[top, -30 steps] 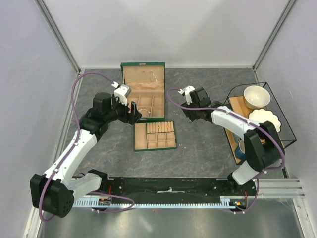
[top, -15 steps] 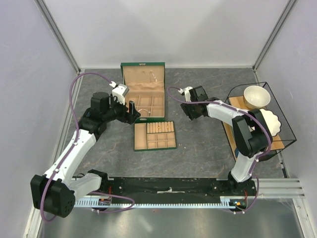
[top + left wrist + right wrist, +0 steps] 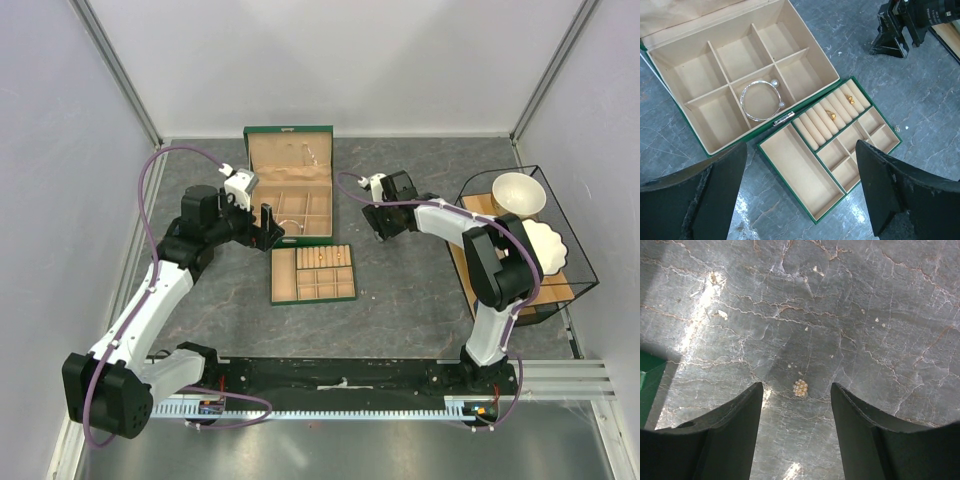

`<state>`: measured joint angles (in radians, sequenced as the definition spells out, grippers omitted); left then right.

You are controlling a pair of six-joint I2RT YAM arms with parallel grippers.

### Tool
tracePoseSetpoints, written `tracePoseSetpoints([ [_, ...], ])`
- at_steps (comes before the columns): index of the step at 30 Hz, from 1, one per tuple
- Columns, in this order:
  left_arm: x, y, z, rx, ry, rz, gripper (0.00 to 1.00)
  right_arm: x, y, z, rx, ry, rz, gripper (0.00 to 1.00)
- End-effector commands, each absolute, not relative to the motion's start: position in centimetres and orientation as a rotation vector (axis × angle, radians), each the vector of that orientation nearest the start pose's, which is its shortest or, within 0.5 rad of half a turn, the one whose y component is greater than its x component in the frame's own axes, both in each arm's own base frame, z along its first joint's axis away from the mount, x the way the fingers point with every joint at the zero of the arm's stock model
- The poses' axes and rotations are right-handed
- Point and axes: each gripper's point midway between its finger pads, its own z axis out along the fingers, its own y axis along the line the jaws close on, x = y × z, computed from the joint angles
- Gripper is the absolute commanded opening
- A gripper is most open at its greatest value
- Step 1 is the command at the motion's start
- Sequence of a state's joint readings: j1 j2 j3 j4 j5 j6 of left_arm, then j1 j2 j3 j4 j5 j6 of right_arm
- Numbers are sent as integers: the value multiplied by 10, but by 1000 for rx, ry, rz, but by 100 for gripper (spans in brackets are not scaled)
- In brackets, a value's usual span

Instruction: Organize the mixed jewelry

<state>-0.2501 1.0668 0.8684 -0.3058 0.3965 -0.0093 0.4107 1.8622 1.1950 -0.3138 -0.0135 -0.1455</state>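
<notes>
A thin silver bangle lies in a front compartment of the open green box. Two small gold rings sit in the ring rolls of the tan tray. A tiny silver piece lies on the table right of the tray. A small beaded gold earring lies on the table between my right gripper's open fingers, untouched. My left gripper is open and empty, above the box and tray. From above, the left gripper is left of the box and the right gripper right of it.
A black wire rack at the right holds a cream bowl, a white scalloped plate and a blue cup on a wooden board. White walls with metal frame posts enclose the grey stone table.
My right arm has swung its elbow inward and drawn the gripper slightly back and left, close to the table. My left arm has barely moved.
</notes>
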Motion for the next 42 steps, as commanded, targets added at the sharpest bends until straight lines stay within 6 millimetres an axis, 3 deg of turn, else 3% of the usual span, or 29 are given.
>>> tracePoseSetpoints([
  [1,308,-149,220,521,1968,-569,96,409,174,42,-688,2419,154,63],
  [13,310,-147,221,511,1964,-570,97,403,174,33,-693,2448,186,50],
  [30,308,-147,222,512,1961,-578,97,399,170,29,-690,2472,202,43],
  [42,308,-145,222,507,1960,-576,97,400,169,26,-686,2482,214,31],
])
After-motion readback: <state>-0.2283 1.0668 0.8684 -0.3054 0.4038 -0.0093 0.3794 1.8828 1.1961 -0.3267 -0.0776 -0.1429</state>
